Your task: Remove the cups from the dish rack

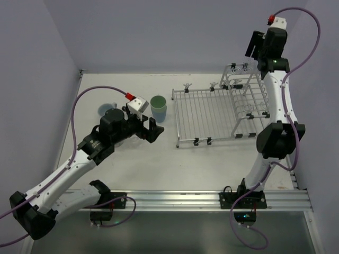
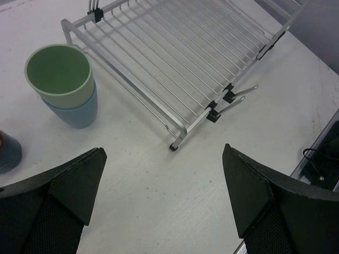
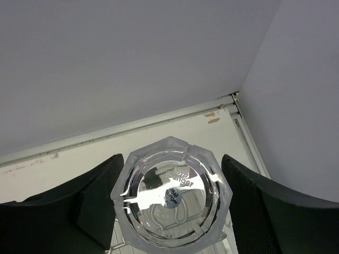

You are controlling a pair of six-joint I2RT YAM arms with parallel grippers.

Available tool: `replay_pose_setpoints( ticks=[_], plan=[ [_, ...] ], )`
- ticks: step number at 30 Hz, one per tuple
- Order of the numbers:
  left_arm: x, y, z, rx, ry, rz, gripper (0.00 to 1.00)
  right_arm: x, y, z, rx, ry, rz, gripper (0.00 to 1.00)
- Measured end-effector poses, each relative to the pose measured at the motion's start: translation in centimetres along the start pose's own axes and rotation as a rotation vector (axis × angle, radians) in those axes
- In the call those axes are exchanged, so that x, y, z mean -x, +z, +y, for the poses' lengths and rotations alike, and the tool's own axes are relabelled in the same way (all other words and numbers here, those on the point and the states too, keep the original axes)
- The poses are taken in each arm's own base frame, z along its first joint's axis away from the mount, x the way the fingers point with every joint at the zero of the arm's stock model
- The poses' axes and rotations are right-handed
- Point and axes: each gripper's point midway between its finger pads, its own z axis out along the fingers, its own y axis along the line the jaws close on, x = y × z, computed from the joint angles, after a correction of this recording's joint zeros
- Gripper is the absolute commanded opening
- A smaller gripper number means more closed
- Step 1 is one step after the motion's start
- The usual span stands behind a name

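Right jaws appear clenched on a clear glass (image 3: 172, 196) high near the back wall; left jaws gape, released, above the bench (image 2: 159, 201) beside stacked tumblers (image 2: 61, 79).

**Little to read: 1 sticker, 1 moulded mark**

The upturned base of the clear glass (image 3: 151, 209) carries a small round sticker (image 3: 170, 195) at its centre, but the print is too small to make out. Just above the sticker, raised lettering (image 3: 184, 179) is moulded into the glass — blurred, not legible. The other 2 views show no text.
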Motion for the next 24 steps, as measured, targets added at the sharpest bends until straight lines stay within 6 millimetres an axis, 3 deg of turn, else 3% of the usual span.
replay_pose_setpoints(
  ticks=[4,7,11,14,16,20,24],
  plan=[
    [0.0,0.1,-0.3,-0.018,-0.009,0.001,1.0,3.0,-2.0,0.1,0.017,0.026,-0.08,0.43],
    [0.4,0.2,-0.7,-0.036,-0.021,-0.01,1.0,5.3,-5.6,0.9,0.087,0.093,-0.156,0.43],
    [1.5,0.2,-1.8,-0.082,-0.059,-0.041,1.0,5.6,-11.8,3.0,0.261,0.247,-0.227,0.42],
    [3.3,0.1,-3.2,-0.144,-0.121,-0.102,1.0,3.7,-16.6,6.7,0.47,0.379,-0.243,0.42],
    [5.1,-0.1,-4.5,-0.21,-0.175,-0.166,1.0,1.4,-19.1,10.6,0.632,0.443,-0.211,0.42],
    [8.9,-0.2,-6.9,-0.353,-0.282,-0.297,0.99,-6.5,-23.0,18.1,0.923,0.561,0.001,0.43],
    [10.1,1.5,-8.0,-0.449,-0.39,-0.321,0.96,-12.1,-24.6,20.2,0.996,0.658,0.167,0.43]
  ],
)
